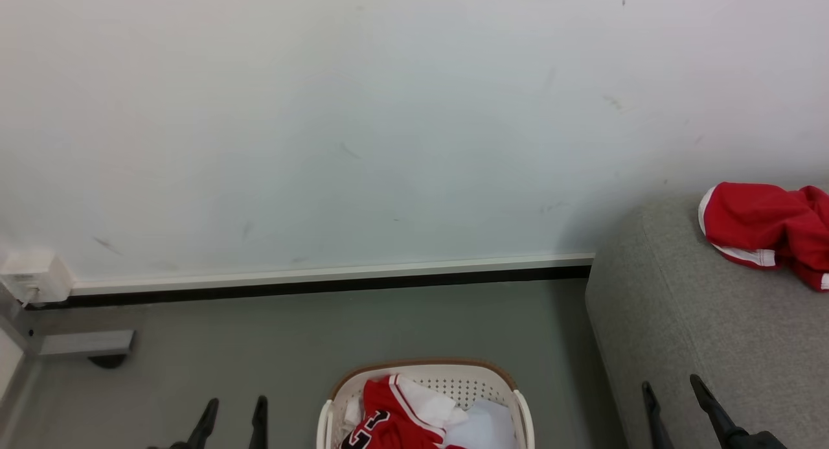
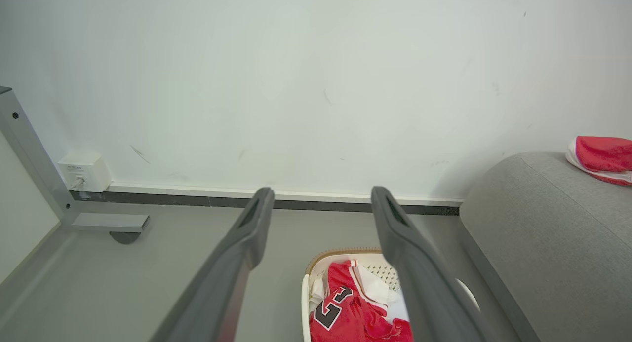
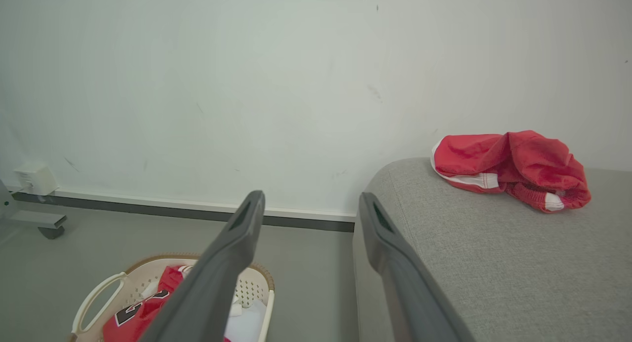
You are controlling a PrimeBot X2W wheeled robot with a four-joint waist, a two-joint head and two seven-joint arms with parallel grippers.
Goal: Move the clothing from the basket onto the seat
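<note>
Perforated oval basket holds a crumpled red jersey; a red garment lies on the woven grey seat. My left pincer and right pincer stand wide.

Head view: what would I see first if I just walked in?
Bright red pops out first. One red bundle lies on the grey seat at the right. A red jersey with black numerals sits in the cream basket on the floor, bottom middle.
</note>
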